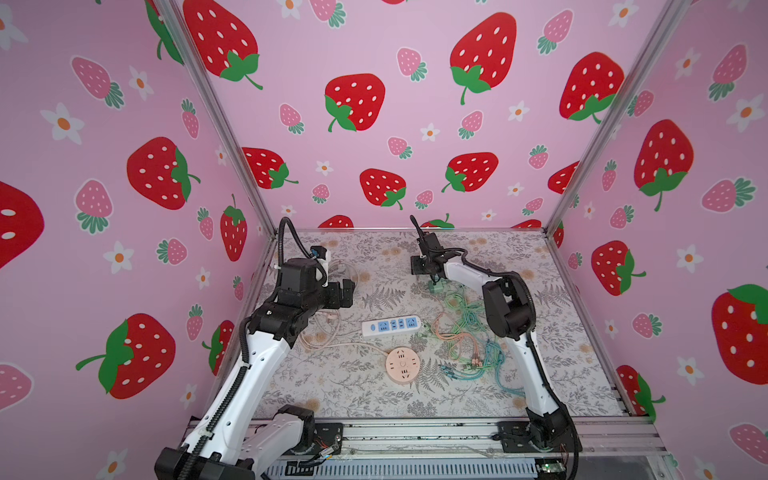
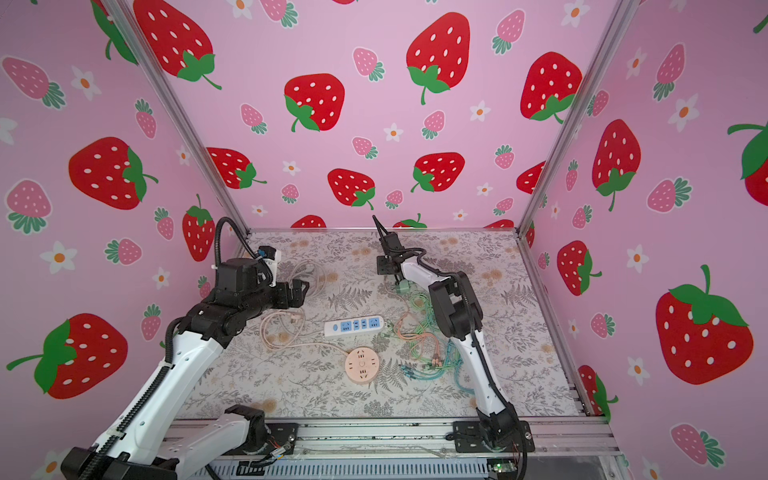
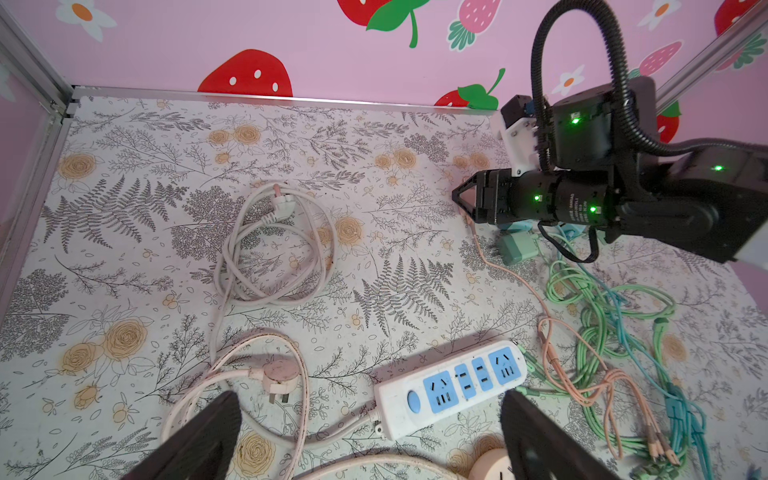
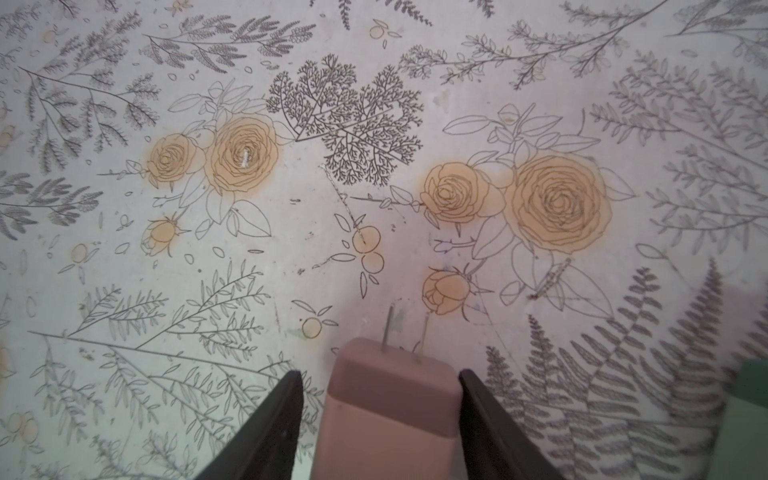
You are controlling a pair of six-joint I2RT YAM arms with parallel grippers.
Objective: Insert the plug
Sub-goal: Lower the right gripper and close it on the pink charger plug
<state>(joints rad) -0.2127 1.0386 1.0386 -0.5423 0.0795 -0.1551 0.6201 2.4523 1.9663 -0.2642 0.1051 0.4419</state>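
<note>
**Q:** What are we looking at around the right gripper [image 1: 433, 277]?

**A:** We are seeing its jaws standing apart on either side of a pink two-prong charger plug [image 4: 390, 399]. In the right wrist view one jaw is lying against the plug's side, or nearly so, while a gap is showing at the other. We are therefore reading this as a grip being formed, not one made. The prongs [image 4: 388, 334] are pointing away from the wrist, over the counter [image 1: 365, 266].

**Q:** Where are we placing the plug relative to its target?

**A:** It is sitting at the far middle of the counter, just beside a green adapter [image 1: 438, 286]. It is well apart from the white power strip [image 1: 390, 325] and the round pink socket [image 1: 402, 364], both nearer the arm bases. The left gripper [image 1: 345, 291] is hovering to the left of the strip, its jaws spread wide and holding nothing.

**Q:** What are we worrying about from here?

**A:** Three things.
- The jaw that touches first may shove or twist the plug, leaving the prongs skewed for the slots.
- The plug's cable appears to run into the tangle of green and peach cables [image 1: 465, 332]. On lifting, we are expecting drag, or the green adapter coming along.
- Nothing is pinning the strip, so a push may slide it rather than seat the prongs.
</note>
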